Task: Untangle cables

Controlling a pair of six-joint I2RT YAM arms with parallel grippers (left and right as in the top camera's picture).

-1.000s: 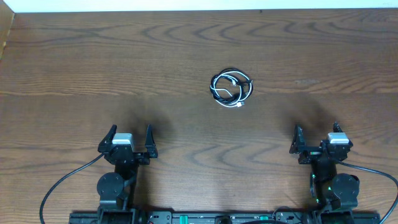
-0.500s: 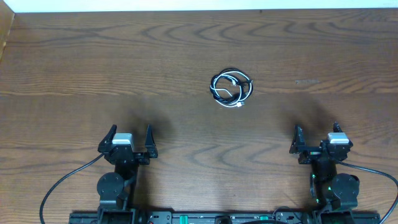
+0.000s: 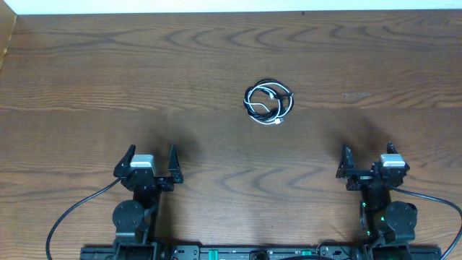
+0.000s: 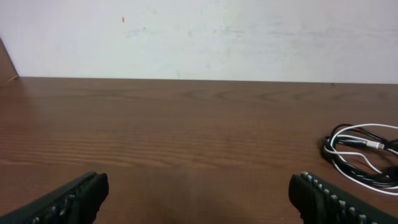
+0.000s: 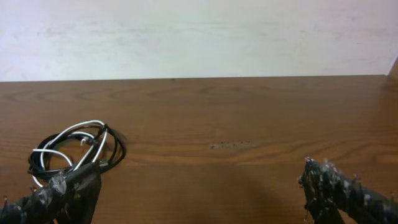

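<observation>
The black cable (image 3: 286, 101) and the white cable (image 3: 261, 102) lie coiled together in one small bundle on the wooden table (image 3: 144, 72), a little right of centre. The bundle shows at the right edge of the left wrist view (image 4: 364, 154) and at the left of the right wrist view (image 5: 74, 146). My left gripper (image 3: 150, 153) is open and empty near the front left. My right gripper (image 3: 367, 150) is open and empty near the front right. Both are well short of the bundle.
A white wall (image 4: 199, 37) runs behind the table's far edge. Thick black arm wires (image 3: 72, 209) trail by the arm bases at the front edge. A small scuff (image 5: 231, 145) marks the wood right of the bundle.
</observation>
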